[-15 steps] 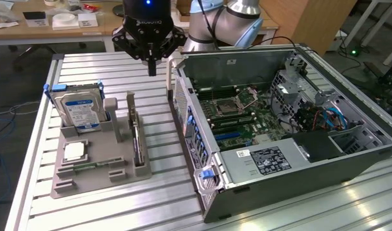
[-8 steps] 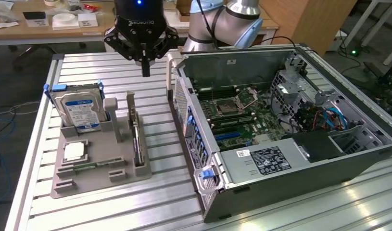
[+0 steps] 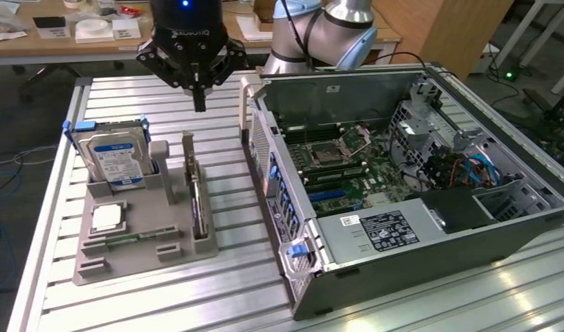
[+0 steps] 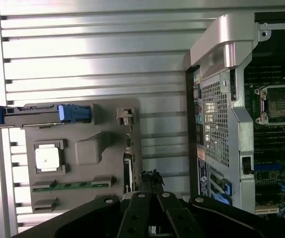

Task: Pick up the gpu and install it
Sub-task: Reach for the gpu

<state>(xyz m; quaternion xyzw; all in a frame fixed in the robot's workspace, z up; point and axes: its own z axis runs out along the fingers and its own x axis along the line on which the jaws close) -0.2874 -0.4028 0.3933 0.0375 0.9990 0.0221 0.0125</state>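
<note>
Up over the table (image 3: 171, 301), the black jaws are shut tight together and hold nothing. They hang in the air high above the right edge of the gray holder (image 3: 143, 211). The gpu (image 3: 201, 204) stands on its thin edge in a slot of that holder, at 6 o'clock from the jaws in the exterior view. The hard drive (image 3: 115, 158) stands at 10 o'clock from the gpu. The open computer case (image 3: 402, 232) sits at 3 o'clock.

Lighting is bright, from overhead. Glare bands wash out the aluminium slat table (image 4: 92, 49) in the wrist view. The computer case (image 3: 402, 273) interior lies shaded. The black gripper (image 4: 152, 178) shows visible bolts and joints.
</note>
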